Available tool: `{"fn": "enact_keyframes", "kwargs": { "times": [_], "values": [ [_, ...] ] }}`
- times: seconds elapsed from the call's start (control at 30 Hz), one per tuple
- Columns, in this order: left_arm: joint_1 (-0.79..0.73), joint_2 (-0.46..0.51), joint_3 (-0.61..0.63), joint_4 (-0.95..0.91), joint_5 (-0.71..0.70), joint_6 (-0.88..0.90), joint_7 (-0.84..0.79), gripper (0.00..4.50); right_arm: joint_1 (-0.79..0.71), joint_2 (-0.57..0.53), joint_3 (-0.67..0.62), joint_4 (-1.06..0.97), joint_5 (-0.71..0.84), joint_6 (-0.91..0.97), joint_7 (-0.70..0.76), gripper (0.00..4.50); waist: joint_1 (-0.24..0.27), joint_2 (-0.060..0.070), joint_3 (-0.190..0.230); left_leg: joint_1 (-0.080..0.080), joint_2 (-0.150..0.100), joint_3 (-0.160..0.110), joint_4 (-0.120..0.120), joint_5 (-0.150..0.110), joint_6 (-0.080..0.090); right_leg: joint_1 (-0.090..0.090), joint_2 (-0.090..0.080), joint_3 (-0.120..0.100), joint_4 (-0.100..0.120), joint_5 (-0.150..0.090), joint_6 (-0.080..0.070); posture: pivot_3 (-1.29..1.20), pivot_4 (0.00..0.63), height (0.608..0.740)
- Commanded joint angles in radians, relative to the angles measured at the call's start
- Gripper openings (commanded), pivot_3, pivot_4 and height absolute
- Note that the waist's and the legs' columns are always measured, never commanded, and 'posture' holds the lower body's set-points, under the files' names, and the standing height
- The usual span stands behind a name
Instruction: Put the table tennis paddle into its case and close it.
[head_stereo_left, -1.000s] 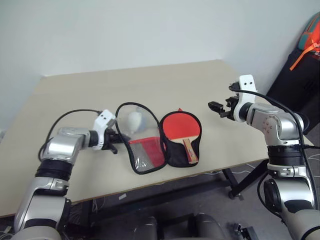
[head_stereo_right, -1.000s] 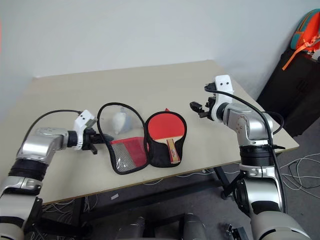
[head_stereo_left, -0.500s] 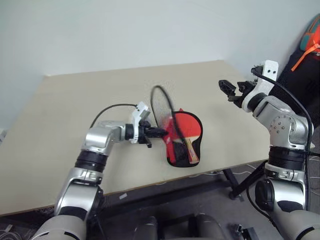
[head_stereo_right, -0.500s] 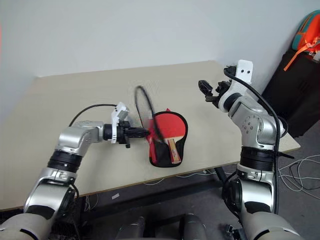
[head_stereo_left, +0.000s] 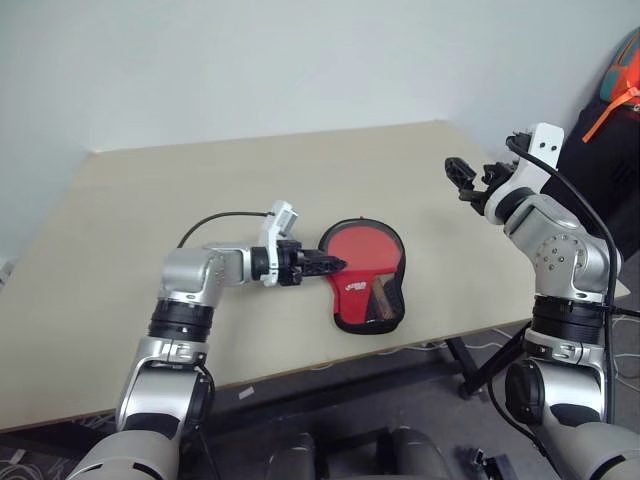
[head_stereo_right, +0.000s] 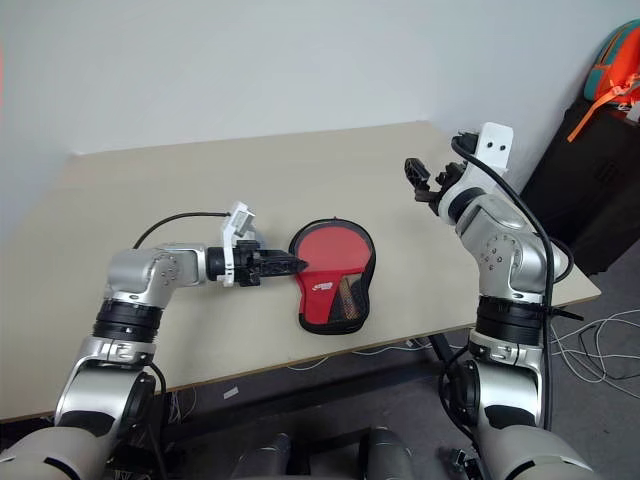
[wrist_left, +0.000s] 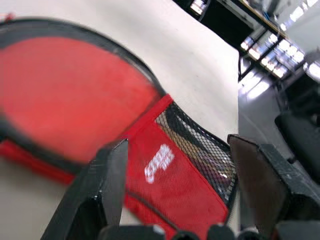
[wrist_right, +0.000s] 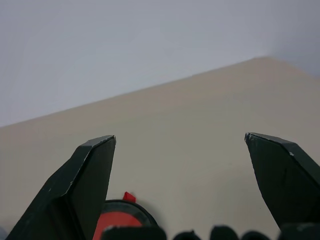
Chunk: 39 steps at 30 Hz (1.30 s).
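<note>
The table (head_stereo_left: 150, 220) is wide and beige, and it carries the task's things near its front edge, in front of the robot.

The case (head_stereo_left: 365, 290) lies flat on the table, just beside the tips of the left gripper (head_stereo_left: 330, 265), on the side toward the right arm. Its flap is folded over, so the red side with the mesh panel and the white logo faces up. The black zipper rim runs around the outline, and I cannot tell if it is zipped. In the left wrist view the case (wrist_left: 165, 165) is directly ahead of the fingers, with the mesh part nearest to them.

The table tennis paddle (head_stereo_left: 362, 245) is inside the case. Its red round face shows in the upper part, and its wooden handle is dimly seen behind the mesh.

The left gripper points to the case, low over the table. Its two black fingers (wrist_left: 107, 175) are spread apart and hold nothing; the case edge is near the tips, but whether they touch it I cannot tell.

The right gripper (head_stereo_left: 462, 178) is raised above the table, well apart from the case. Its fingers (wrist_right: 85, 185) are spread wide and empty.
</note>
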Motion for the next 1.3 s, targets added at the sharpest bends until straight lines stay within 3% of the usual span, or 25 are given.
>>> {"fn": "enact_keyframes", "kwargs": {
  "times": [0.03, 0.13, 0.43, 0.8, 1.3],
  "values": [
    [0.024, -0.021, 0.056, -0.075, -0.048, 0.111, 0.087, 3.13, -0.009, 0.001, -0.002, -0.012, 0.011, -0.031, -0.005, 4.5, 0.0, 0.0, 0.0, 0.0, 0.0, 0.0, 0.0, 0.0, 0.0, 0.0, 0.0, 0.0, 0.0, 0.0, 0.0, 0.0, 0.0, 0.724],
    [0.033, -0.045, 0.095, -0.086, -0.065, 0.234, 0.172, 3.13, -0.008, 0.008, -0.005, -0.003, 0.013, -0.032, -0.009, 4.5, 0.001, 0.0, 0.0, 0.0, 0.0, -0.001, 0.001, 0.0, 0.0, 0.0, 0.0, 0.0, 0.0, 0.0, 0.0, 0.0, 0.0, 0.724],
    [0.0, -0.141, 0.183, -0.019, -0.07, 0.389, 0.338, 3.13, -0.002, 0.013, -0.01, 0.01, 0.016, -0.038, -0.017, 4.5, 0.0, 0.0, 0.0, 0.0, 0.0, 0.0, 0.001, 0.0, 0.0, 0.001, 0.0, 0.0, 0.0, 0.0, 0.0, 0.0, 0.0, 0.724],
    [-0.052, -0.164, 0.281, 0.109, -0.07, 0.404, 0.435, 3.13, 0.009, 0.015, -0.019, 0.009, 0.019, -0.042, -0.033, 4.5, 0.0, 0.0, 0.0, 0.0, 0.0, 0.0, 0.001, 0.0, 0.0, 0.0, 0.0, 0.0, 0.0, 0.0, 0.0, 0.0, 0.0, 0.724],
    [-0.099, -0.311, 0.311, 0.223, -0.079, 0.389, 0.508, 3.13, 0.0, 0.014, -0.009, 0.019, 0.015, -0.052, -0.035, 4.5, 0.001, 0.0, 0.0, 0.0, -0.001, 0.001, 0.001, 0.0, 0.0, 0.001, 0.0, -0.001, 0.0, 0.0, 0.0, 0.0, 0.0, 0.724]
  ]
}}
